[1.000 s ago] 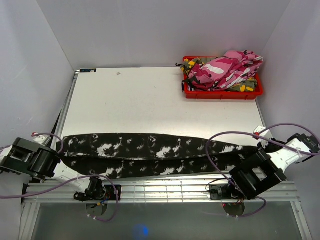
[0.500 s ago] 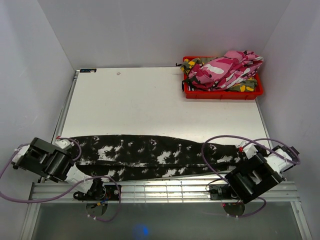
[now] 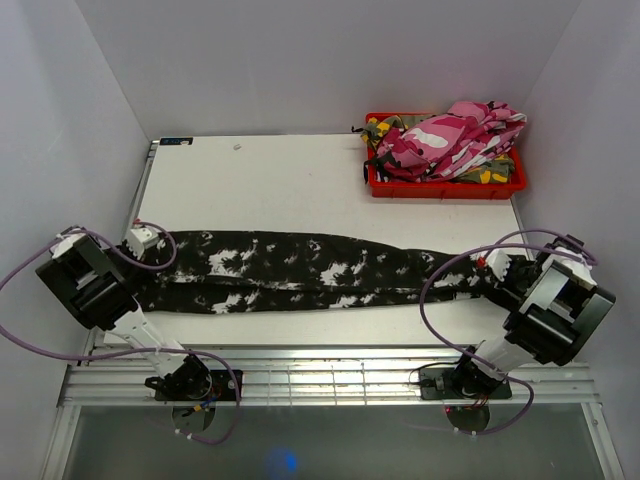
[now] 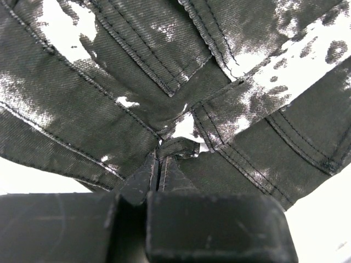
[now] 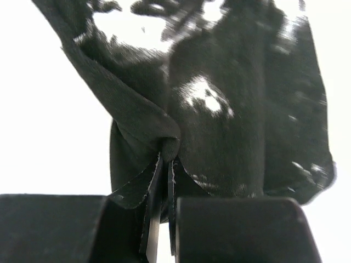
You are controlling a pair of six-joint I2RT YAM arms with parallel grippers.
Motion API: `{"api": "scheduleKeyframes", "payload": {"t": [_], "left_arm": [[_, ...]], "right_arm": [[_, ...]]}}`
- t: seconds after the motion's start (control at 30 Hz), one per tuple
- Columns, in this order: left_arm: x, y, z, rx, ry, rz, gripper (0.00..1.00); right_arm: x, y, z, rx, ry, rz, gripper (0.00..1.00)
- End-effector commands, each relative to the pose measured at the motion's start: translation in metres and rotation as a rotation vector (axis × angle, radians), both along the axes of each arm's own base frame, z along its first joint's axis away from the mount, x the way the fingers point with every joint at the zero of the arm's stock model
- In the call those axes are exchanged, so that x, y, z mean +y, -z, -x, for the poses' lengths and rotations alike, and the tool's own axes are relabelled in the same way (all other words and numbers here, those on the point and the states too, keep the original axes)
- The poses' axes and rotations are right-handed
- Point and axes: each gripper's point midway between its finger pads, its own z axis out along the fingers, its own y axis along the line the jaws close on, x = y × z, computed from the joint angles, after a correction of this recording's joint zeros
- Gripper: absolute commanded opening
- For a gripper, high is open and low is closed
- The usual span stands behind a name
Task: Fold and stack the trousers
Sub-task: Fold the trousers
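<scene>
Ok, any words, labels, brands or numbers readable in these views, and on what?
No text is readable in any view.
The small dark strip at the far left corner of the white table: perhaps a label, too small to read.
The black cloth trousers with white splotches: only seams and stitching, no tag showing.
The red plastic tray and the pink camouflage cloth in it: no marking visible.

Reads as a robotics lab test cell. Boxed in on three sides by plain white panels (image 3: 330, 60). Furnished with a bare white table (image 3: 300, 180), an aluminium rail (image 3: 320, 385) along its near edge carrying the left arm (image 3: 85, 285) and right arm (image 3: 555, 315), loose purple cables (image 3: 421, 298), and a red bin (image 3: 445, 188) of trousers (image 3: 450, 140).
</scene>
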Motion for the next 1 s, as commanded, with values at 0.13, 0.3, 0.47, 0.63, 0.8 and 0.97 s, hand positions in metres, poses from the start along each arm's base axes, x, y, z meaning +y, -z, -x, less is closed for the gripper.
{"api": "scheduleKeyframes", "payload": {"t": [0.13,0.3,0.47,0.63,0.8,0.97], "left_arm": [[0.031,-0.04,-0.068,-0.172,-0.021,-0.08,0.0],[0.05,-0.094,-0.108,-0.284,-0.058,-0.08,0.0],[0.052,-0.099,-0.114,-0.277,-0.064,-0.077,0.0],[0.055,-0.11,-0.128,-0.309,-0.125,-0.038,0.0],[0.065,-0.132,-0.156,-0.376,-0.228,-0.006,0.0],[0.072,-0.153,-0.173,-0.439,-0.28,0.03,0.0]], "right_arm": [[-0.034,-0.05,-0.053,-0.134,0.086,0.041,0.08],[-0.046,-0.094,-0.097,-0.263,0.09,0.032,0.08],[-0.049,-0.095,-0.1,-0.24,0.068,0.045,0.08],[-0.052,-0.106,-0.113,-0.344,0.059,0.086,0.08],[-0.057,-0.152,-0.157,-0.523,0.086,0.095,0.08],[-0.06,-0.194,-0.195,-0.704,0.081,0.115,0.08]]}}
